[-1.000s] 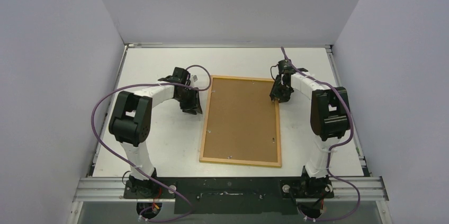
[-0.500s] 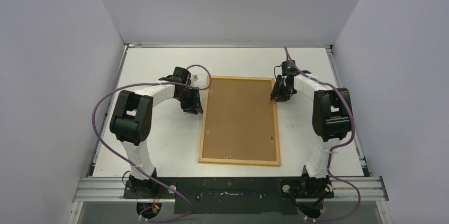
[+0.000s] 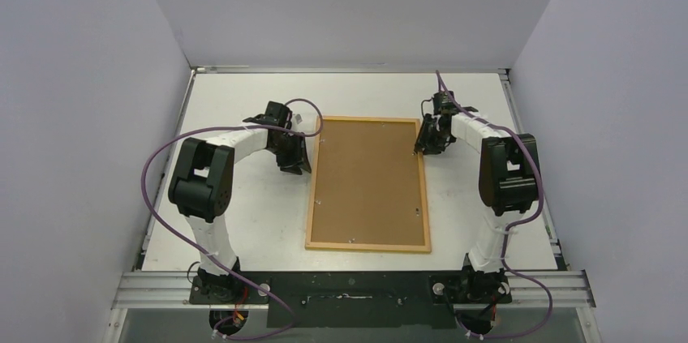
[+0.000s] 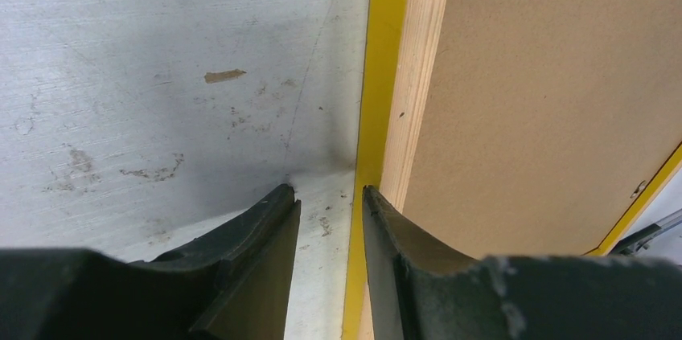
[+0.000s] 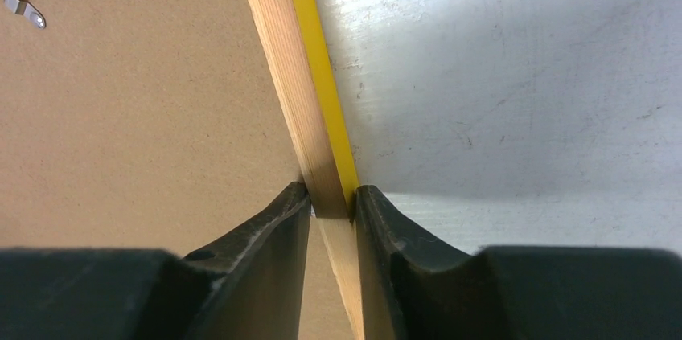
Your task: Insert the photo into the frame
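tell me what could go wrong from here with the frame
1. The right claw pinches only one thin rail of the frame near its far corner; a lift could twist or drop it.
2. The left claw stands open at the opposite edge, one finger over the table; closing might shove the frame instead.
3. The backing board covers the opening and the photo is not in view, so its seating cannot be checked.

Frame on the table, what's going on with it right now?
The frame lies back-up on the table with the brown backing board in it. The right gripper is pinched on its right rail near the far corner; the left gripper sits open at the left edge, not gripping. No photo shows.
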You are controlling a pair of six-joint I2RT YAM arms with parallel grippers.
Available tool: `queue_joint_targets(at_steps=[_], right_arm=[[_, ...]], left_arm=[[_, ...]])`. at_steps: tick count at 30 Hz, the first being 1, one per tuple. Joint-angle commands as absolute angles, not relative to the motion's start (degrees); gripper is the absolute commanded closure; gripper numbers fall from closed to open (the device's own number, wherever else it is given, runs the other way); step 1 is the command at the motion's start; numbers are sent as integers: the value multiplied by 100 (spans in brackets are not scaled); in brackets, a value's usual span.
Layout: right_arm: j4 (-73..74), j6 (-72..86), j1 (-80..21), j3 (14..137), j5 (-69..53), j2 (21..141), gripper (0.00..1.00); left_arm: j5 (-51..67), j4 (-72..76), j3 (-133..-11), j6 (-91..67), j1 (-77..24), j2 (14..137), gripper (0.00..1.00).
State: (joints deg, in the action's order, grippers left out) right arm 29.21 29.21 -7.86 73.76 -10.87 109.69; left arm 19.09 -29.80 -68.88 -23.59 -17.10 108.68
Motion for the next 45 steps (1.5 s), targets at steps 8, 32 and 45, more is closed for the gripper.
queue_joint_targets(at_steps=[8,32,45], right_arm=[[3742,2944,-883,8054,-1351,10301,47],[4624,3208,-2116,4886,-241,7707,28],[4410,3241,-2402,4710,-18,8218,37]], left_arm=[[2103,-3175,-7497,-2071,-1701,10981,58],[1630,-2390,-6056,-2545,-1661,9806,55],[1731,-2028,-5715,-2759,-1687,9852,55]])
